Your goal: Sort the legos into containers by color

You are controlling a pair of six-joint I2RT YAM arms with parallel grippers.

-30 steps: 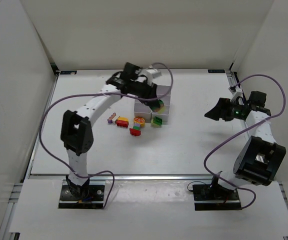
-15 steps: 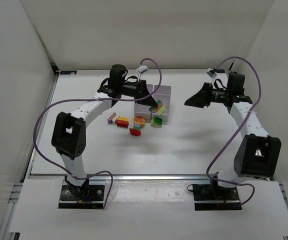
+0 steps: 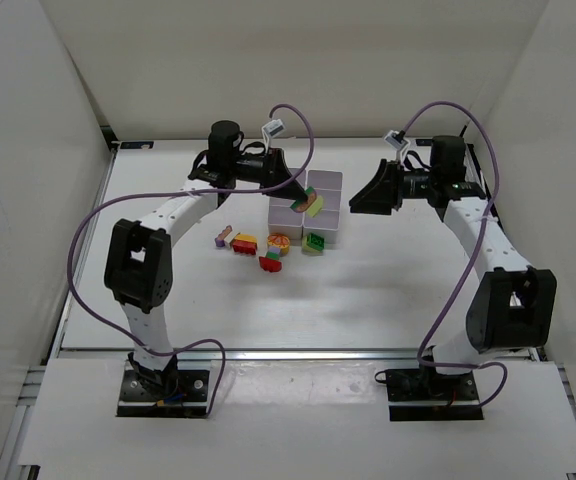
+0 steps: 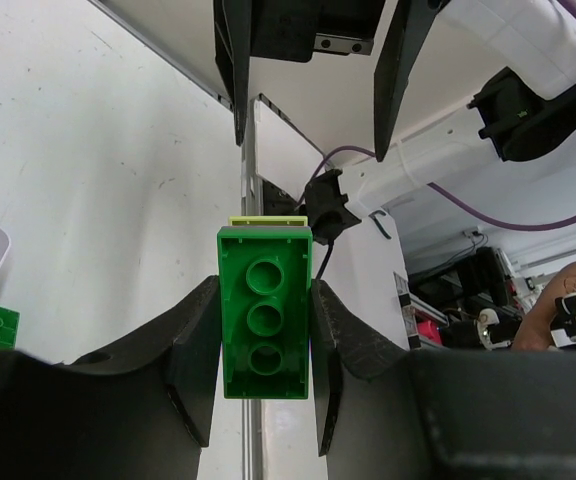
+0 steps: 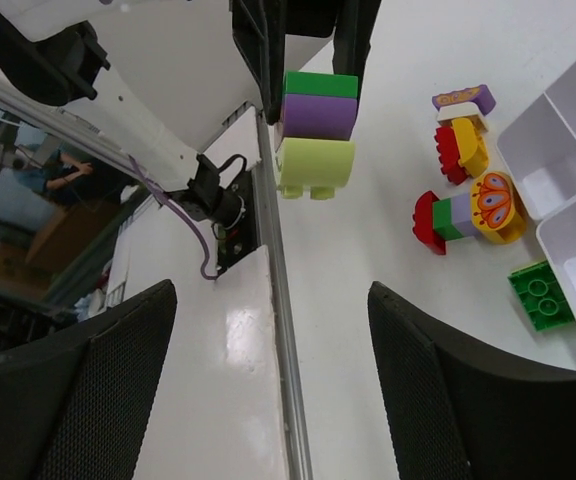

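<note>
As right claw (image 3: 356, 201) nears, bricks (image 4: 264, 312) held aloft

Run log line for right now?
left gripper shut on brick stack, over boxes | right gripper open, facing stack | loose bricks on table

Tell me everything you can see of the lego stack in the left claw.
The stack is three glossy plastic bricks pressed together: green, purple in the middle, pale lime at the far end with its rounded studs bare. The left claw is shut on the green brick's long sides, its hollow underside showing three round tubes. It hangs in the air, touching nothing else; from above it shows over the white containers.
</note>
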